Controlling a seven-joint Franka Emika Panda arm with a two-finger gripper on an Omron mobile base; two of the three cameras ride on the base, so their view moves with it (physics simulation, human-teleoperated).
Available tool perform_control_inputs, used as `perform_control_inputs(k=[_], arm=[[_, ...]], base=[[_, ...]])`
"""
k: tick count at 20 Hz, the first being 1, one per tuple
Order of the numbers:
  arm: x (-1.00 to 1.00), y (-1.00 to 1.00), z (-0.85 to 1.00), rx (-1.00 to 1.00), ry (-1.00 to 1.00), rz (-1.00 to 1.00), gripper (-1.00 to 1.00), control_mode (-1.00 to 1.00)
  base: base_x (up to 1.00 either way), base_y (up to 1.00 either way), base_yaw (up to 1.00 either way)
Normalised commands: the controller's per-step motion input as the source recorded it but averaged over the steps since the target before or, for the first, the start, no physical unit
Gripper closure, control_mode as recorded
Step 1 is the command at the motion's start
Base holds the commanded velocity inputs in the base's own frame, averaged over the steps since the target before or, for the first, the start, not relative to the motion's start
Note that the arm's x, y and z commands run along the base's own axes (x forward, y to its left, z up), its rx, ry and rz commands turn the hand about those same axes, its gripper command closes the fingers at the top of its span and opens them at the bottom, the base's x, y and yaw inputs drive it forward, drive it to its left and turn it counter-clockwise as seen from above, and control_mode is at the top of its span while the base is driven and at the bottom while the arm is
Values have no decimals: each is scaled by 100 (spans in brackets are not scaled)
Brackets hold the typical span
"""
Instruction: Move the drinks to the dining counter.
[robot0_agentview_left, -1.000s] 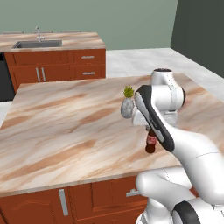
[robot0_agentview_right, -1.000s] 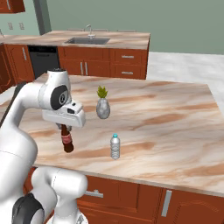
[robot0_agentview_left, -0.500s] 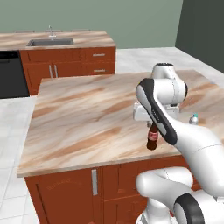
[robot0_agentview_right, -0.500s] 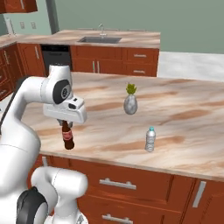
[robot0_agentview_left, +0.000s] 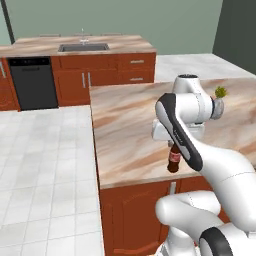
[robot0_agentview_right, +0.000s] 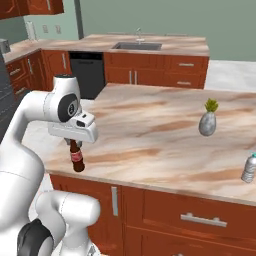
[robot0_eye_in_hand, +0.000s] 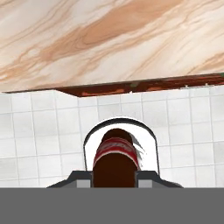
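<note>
Gripper: your gripper (robot0_agentview_right: 75, 144) is clamping the cola bottle (robot0_agentview_right: 76, 157) by its neck, fingers closed on it from above; you are seeing the same grip in the left base view, gripper (robot0_agentview_left: 172, 145) over bottle (robot0_agentview_left: 174, 160).
Cola bottle: it is hanging upright under the hand, dark brown with a red label, near the front edge of the marble island top (robot0_agentview_right: 150, 135); whether its base is touching the top you cannot tell from the base views.
Hand view: you are looking straight down the cola bottle (robot0_eye_in_hand: 115, 164), red label wrapping its shoulder, with white floor tiles (robot0_eye_in_hand: 39, 127) beneath it and the island edge (robot0_eye_in_hand: 131, 85) lying just beyond.
Water bottle: the clear bottle (robot0_agentview_right: 248, 168) is standing upright near the island's front edge, well apart from your hand.
Vase: the grey speckled vase with green plant (robot0_agentview_right: 207, 120) is sitting on the island between the two drinks, further back; in the left base view its plant (robot0_agentview_left: 219, 93) is peeking from behind the arm.
Dining counter: the sink counter (robot0_agentview_right: 185, 47) is standing across the tiled floor, well apart from the island, with its grey sink (robot0_agentview_right: 139, 46) and faucet (robot0_agentview_left: 83, 34) on top; neither drink is resting on it.
Below that counter: a black dishwasher (robot0_agentview_left: 33, 82) is sitting among the red-brown cabinets (robot0_agentview_left: 132, 70).
</note>
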Motion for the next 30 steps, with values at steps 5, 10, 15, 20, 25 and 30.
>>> perform_control_inputs(k=[5, 10, 15, 20, 25, 30], arm=[[0, 0, 0, 0, 0, 0, 100, 100], [0, 0, 0, 0, 0, 0, 100, 100], [0, 0, 0, 0, 0, 0, 100, 100], [0, 0, 0, 0, 0, 0, 100, 100], [0, 0, 0, 0, 0, 0, 100, 100], [0, 0, 0, 0, 0, 0, 100, 100]], base=[[2, 100, 0], [31, 100, 0], [42, 100, 0], [54, 100, 0], [95, 99, -10], [100, 90, -18]])
